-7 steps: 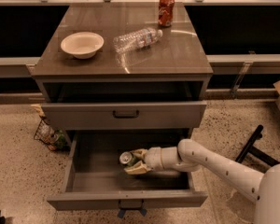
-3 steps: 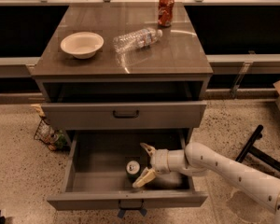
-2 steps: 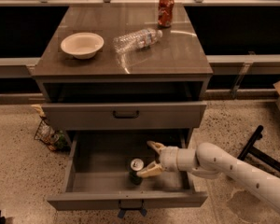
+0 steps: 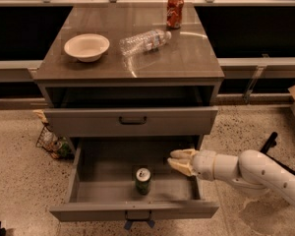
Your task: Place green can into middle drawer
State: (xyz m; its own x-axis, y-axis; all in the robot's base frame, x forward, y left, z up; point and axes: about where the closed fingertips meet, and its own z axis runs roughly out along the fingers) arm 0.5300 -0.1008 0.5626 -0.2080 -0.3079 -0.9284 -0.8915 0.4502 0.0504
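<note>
Your arm lies level from lower right; the gripper (image 4: 171, 159), jaws apart and empty, sits near the green can (image 4: 143, 181), upright in the middle drawer (image 4: 88, 211).

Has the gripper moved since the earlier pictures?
Yes. The gripper, open, has moved right, off the green can, toward the right wall of the middle drawer.

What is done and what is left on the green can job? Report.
Done: the green can stands upright inside the open middle drawer. In hand: nothing; the pincer is open, right of the can and apart from it, over the drawer. Left: probably only drawing the arm clear.
</note>
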